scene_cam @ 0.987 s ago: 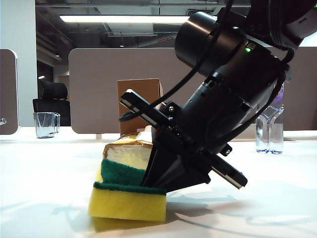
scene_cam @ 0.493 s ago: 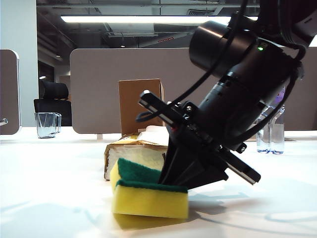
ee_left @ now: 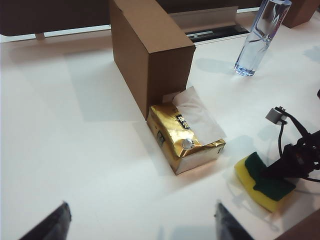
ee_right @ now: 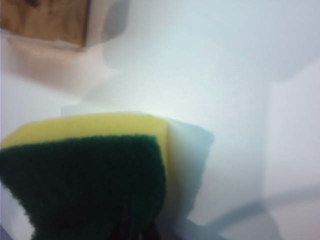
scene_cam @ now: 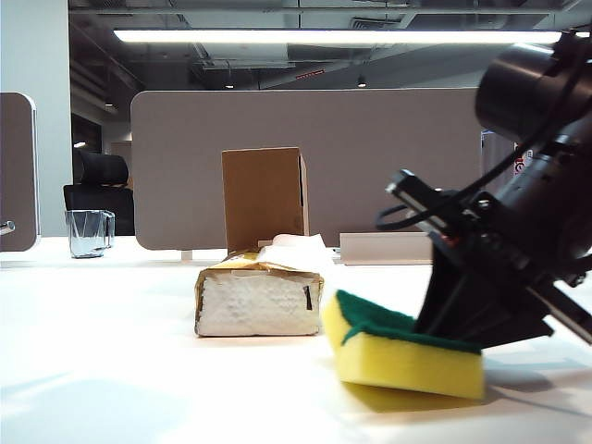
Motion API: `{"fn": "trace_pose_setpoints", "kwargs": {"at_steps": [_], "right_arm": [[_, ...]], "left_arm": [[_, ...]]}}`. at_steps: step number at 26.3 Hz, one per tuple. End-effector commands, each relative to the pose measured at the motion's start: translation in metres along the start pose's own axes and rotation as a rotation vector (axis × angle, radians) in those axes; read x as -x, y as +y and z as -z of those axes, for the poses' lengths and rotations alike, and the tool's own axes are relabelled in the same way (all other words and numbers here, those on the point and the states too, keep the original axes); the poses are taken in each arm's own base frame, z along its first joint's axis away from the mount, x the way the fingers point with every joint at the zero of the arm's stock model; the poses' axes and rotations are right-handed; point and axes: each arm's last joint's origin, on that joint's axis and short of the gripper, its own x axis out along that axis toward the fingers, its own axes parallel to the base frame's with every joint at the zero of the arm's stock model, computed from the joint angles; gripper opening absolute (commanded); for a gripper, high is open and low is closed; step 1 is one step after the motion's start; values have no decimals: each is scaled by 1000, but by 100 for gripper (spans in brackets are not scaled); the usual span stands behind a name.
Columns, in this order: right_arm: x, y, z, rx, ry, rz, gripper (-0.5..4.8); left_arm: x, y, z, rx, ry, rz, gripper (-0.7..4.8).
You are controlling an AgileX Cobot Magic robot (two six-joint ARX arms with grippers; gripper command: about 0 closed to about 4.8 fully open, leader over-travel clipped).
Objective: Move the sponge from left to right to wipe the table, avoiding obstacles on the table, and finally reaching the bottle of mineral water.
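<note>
The yellow sponge (scene_cam: 407,356) with its dark green top lies on the white table (scene_cam: 111,370), just right of the gold tissue pack (scene_cam: 259,296). My right gripper (scene_cam: 453,324) comes down from the right, shut on the sponge, its tips sunk in the green layer (ee_right: 90,175). Behind the tissue pack stands the brown cardboard box (scene_cam: 264,199). In the left wrist view the sponge (ee_left: 262,180) sits beside the tissue pack (ee_left: 187,140), with the mineral water bottle (ee_left: 257,37) farther off beyond the box (ee_left: 150,55). My left gripper (ee_left: 140,227) hangs open over bare table.
A clear glass mug (scene_cam: 88,231) stands at the far left near the back edge. Brown-grey divider panels (scene_cam: 370,157) line the back of the table. A low grey strip (scene_cam: 379,248) lies along the back behind the box.
My right gripper has slid the sponge to the right along the table, from in front of the tissue pack to its right side. The tissue pack and box have stayed put.
</note>
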Motion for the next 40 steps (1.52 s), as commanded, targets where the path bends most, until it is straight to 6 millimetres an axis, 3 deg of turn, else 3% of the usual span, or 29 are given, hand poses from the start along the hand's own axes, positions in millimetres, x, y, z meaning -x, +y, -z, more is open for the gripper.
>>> {"fn": "trace_pose_setpoints", "kwargs": {"at_steps": [1,13,21,32,40], "right_arm": [[3,-38,36,-95,191,359,-9],[39,-77,42,-199,125,358,-9],[61,-111,41,-372,49,359,-9],[68,-122,41,-413,19,485,-9],[67,-125,30,-377,-92,488,-9]], "left_arm": [[2,0,-3,0,-20,3,372],[2,0,-4,17,-29,0,372],[2,0,-6,16,-59,2,372],[2,0,-9,10,-83,3,372],[2,-1,-9,8,-82,6,372]]}}
